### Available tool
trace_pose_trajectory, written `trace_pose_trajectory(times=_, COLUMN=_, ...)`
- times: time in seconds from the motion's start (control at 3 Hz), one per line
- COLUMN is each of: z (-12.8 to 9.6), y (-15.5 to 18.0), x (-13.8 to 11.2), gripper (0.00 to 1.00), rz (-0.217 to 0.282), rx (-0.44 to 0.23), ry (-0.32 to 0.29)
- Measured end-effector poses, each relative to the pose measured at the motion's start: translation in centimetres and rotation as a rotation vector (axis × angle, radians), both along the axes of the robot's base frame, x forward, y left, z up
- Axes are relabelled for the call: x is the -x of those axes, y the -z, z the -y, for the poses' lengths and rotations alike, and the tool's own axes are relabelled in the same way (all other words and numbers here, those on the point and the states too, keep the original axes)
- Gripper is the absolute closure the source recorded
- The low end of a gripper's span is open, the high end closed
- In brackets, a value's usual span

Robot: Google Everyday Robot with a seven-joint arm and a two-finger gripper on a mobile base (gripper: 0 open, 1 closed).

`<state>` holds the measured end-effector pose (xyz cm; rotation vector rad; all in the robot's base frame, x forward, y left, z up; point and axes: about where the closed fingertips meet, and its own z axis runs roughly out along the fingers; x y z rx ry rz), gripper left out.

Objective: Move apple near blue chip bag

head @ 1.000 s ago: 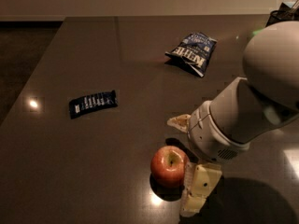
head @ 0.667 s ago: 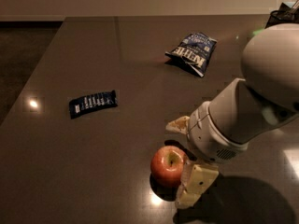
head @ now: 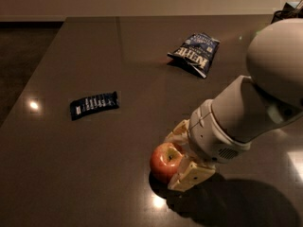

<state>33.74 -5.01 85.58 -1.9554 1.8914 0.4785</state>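
The red apple [head: 162, 161], with a yellowish patch at its stem dimple, is on the dark table near the front, right of centre. My gripper [head: 172, 162] reaches in from the right. Its two cream fingers [head: 190, 177] are at the far and near sides of the apple, still closing and not yet shut on the apple. The apple's right side is partly hidden by the near finger. The blue chip bag [head: 194, 54], dark blue with white lettering, lies flat at the far side of the table, well beyond the apple and slightly to its right.
A small flat dark blue bar wrapper [head: 93, 105] lies at the left middle of the table [head: 142, 79]. The table's left edge runs diagonally, with darker floor beyond it. My large white arm [head: 265, 93] fills the right side of the view.
The near finger has swung in from the lower right and is now closing on the apple. The apple has shifted slightly left and up in the view.
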Motion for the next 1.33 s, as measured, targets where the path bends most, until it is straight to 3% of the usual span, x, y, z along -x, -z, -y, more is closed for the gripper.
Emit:
trace_pose_trajectory(times=0.33, z=0.7, y=-2.1, x=-2.4, gripper=0.92, rz=0.03, rx=-0.011, ry=0.064)
trace_pose_trajectory(times=0.67, z=3.3, y=-4.3, x=-7.9, gripper=1.0, rz=0.097, rx=0.011, ry=0.183)
trace_pose_trajectory(times=1.0, z=7.3, y=-5.2, x=-14.2, gripper=1.0, rz=0.175, rx=0.062, ry=0.296)
trace_pose_trajectory(times=1.33, z=9.6, y=-5.2, x=-17.6, gripper=1.0, rz=0.21, rx=0.097, ry=0.355)
